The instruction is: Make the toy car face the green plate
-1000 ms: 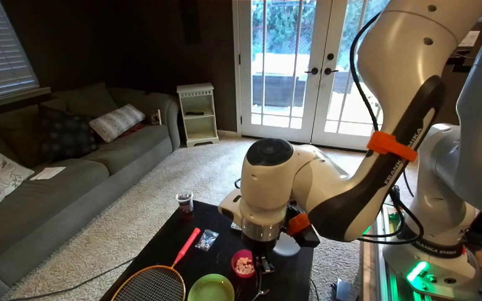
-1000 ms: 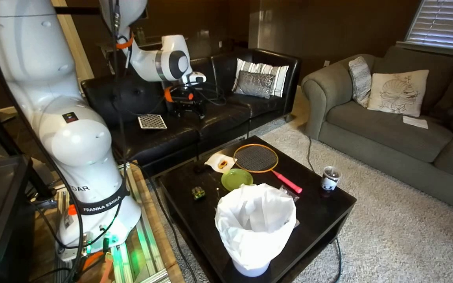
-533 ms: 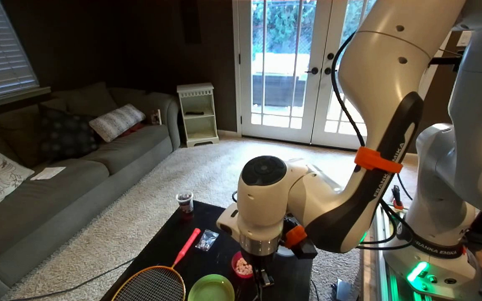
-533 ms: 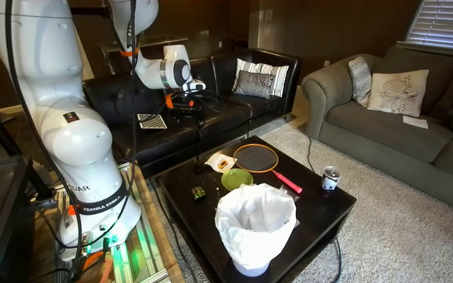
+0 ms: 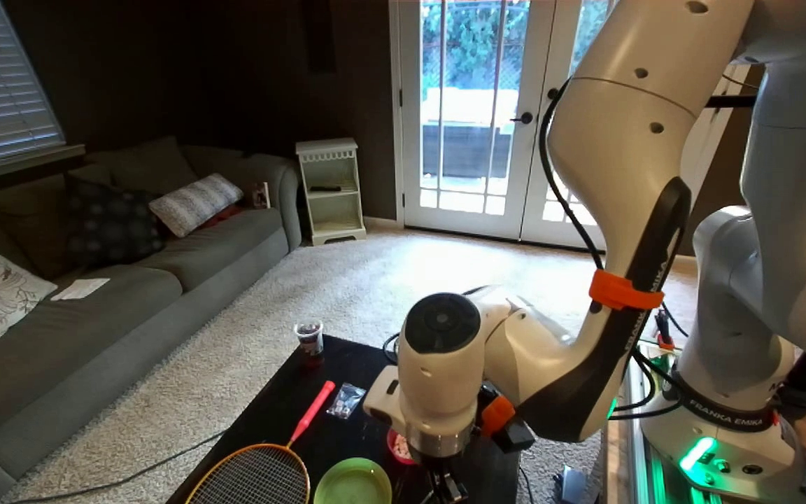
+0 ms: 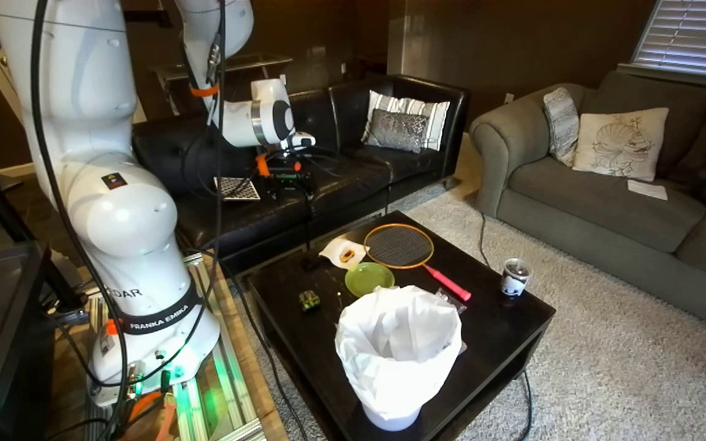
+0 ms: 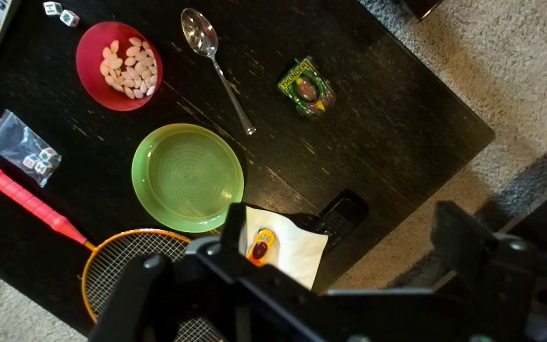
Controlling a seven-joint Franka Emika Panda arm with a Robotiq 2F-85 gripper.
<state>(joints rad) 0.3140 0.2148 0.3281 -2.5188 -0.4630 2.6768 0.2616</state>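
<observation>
The toy car (image 7: 260, 247), yellow-orange with a dark red top, lies on a white paper (image 7: 297, 251) beside the green plate. Its long axis slants up and to the right in the wrist view. I cannot tell which end is its front. It also shows small in an exterior view (image 6: 348, 255). The light-green round plate (image 7: 190, 175) shows in both exterior views (image 5: 352, 486) (image 6: 369, 279). My gripper (image 7: 342, 223) is open, with nothing between its fingers, held above the table. One finger appears beside the car and partly over the paper; the other appears over the carpet.
A racket (image 7: 131, 247) lies beside the plate and paper. A black phone (image 7: 342, 216) touches or lies under the paper's edge. A spoon (image 7: 223, 76), a green packet (image 7: 306, 88) and a red bowl (image 7: 90, 66) lie around the plate. A white-lined bin (image 6: 390, 386) stands at the table's edge.
The arm has come down in both exterior views, bringing the gripper lower over the table. The car, plate and other objects have not moved.
</observation>
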